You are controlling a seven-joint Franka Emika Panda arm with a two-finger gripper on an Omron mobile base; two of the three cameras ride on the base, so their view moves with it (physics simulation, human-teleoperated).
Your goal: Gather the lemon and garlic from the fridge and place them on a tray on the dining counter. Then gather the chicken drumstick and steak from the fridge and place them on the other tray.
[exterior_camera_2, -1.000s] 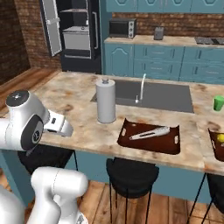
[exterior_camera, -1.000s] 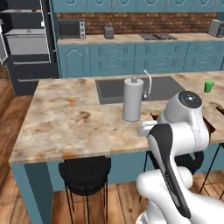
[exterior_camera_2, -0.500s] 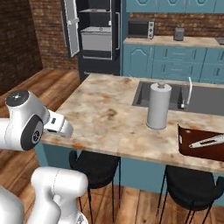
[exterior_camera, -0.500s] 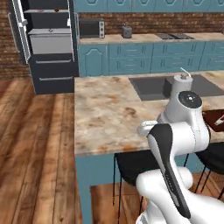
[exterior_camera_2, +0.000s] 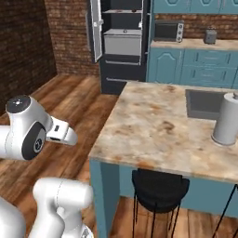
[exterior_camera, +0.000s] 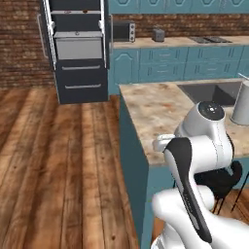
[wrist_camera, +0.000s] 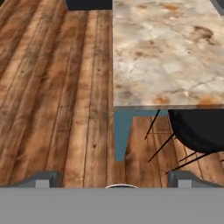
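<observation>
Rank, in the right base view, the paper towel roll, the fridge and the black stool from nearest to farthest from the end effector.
1. Black stool: under the dining counter, to the right of the open, empty end effector.
2. Paper towel roll: upright on the counter's far right, beside the sink.
3. Fridge: door open, by the back wall.

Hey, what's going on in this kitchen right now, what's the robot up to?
The robot is between jobs, holding nothing. Its gripper is open and empty, pointing down at the wooden floor beside the end of the dining counter. Across the room the fridge stands with its doors open. A paper towel roll stands by the sink, and a black stool is tucked under the counter's edge.
</observation>
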